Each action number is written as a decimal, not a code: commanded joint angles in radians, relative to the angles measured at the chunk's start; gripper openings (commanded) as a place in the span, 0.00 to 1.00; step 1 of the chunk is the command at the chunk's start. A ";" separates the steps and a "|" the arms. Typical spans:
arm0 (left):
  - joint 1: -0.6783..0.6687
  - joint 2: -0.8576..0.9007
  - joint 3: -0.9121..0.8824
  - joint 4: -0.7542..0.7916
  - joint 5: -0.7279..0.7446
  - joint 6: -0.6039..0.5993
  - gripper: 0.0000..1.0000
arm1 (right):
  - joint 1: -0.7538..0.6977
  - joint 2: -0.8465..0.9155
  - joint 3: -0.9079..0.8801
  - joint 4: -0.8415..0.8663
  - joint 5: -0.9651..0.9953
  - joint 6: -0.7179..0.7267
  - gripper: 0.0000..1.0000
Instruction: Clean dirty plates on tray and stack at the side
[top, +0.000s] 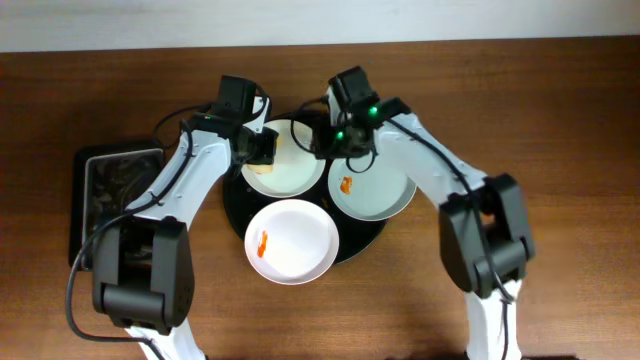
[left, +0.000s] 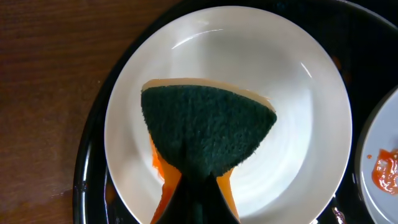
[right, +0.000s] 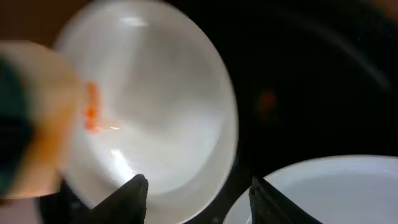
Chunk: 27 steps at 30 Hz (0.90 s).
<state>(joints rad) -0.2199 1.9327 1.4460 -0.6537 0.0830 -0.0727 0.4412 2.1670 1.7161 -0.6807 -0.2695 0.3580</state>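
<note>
L end effector (left: 196, 202) is clamped on a green-faced, orange-backed sponge (left: 205, 124) held over the rear-left plate (left: 280, 93). An orange smear (right: 92, 115) lies just beside the sponge. R end effector (right: 199, 196) is spread wide, its fingers (right: 134, 196) straddling that plate's rim near the right plate (top: 380, 195); contact cannot be told. All 3 plates lie on the black tray (top: 365, 238). Front plate (top: 300, 245) and right plate each carry an orange mark. Sponge tray (top: 110, 190) sits at the worktop's (top: 560, 100) left.
</note>
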 joint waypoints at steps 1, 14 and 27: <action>-0.003 -0.001 0.013 0.002 0.014 -0.014 0.00 | -0.003 0.062 0.011 0.023 -0.007 -0.018 0.50; -0.056 0.106 0.012 0.022 0.007 -0.092 0.00 | 0.018 0.112 0.010 0.033 0.020 -0.009 0.04; -0.079 0.255 0.012 -0.039 -0.154 -0.278 0.00 | 0.019 0.114 0.010 0.071 0.020 -0.207 0.27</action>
<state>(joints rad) -0.3077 2.1040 1.4853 -0.6758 -0.0082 -0.3347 0.4500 2.2623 1.7161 -0.6228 -0.2588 0.2680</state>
